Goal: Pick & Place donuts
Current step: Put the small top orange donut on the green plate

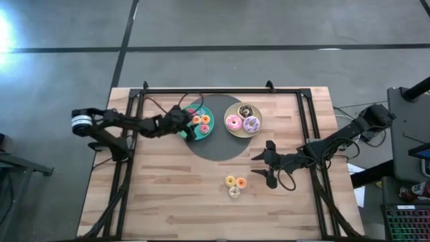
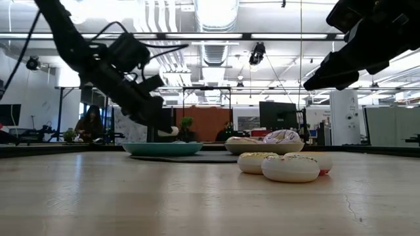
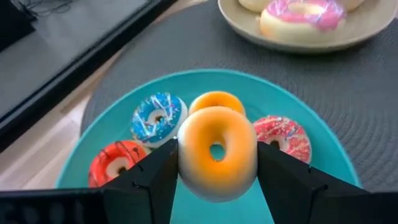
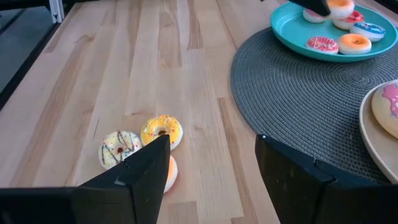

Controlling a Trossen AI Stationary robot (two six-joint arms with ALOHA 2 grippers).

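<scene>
My left gripper (image 3: 216, 180) hangs over the teal plate (image 1: 208, 132) and is shut on a small orange donut (image 3: 216, 152). Below it on that plate (image 3: 323, 155) lie a blue (image 3: 158, 117), an orange (image 3: 217, 99), a pink-red (image 3: 285, 138) and a red donut (image 3: 117, 163). The beige plate (image 1: 232, 132) holds the pink (image 1: 234, 122), lilac-white (image 1: 251, 124) and chocolate (image 1: 245, 109) donuts. Three tiny donuts (image 1: 234, 185) lie flat on the wood. My right gripper (image 1: 267, 165) is open to their right, above the table; in its wrist view they show as a yellow (image 4: 161, 130), a white (image 4: 120, 148) and a partly hidden one (image 4: 170, 173). My left gripper pinches the small orange donut between its two fingers (image 3: 155, 177), one on each outer side of the ring (image 3: 186, 155). The fingers slant down from the table's left. The donut is lifted clear, just above the teal plate (image 2: 162, 149), with its frosted face toward the wrist camera.
Both plates sit on a round dark woven mat (image 1: 222, 149) in the far middle of the table. A black frame rail (image 1: 127, 168) runs along the table's left and right sides. Bare wood (image 1: 168, 202) lies near and left of the three loose donuts.
</scene>
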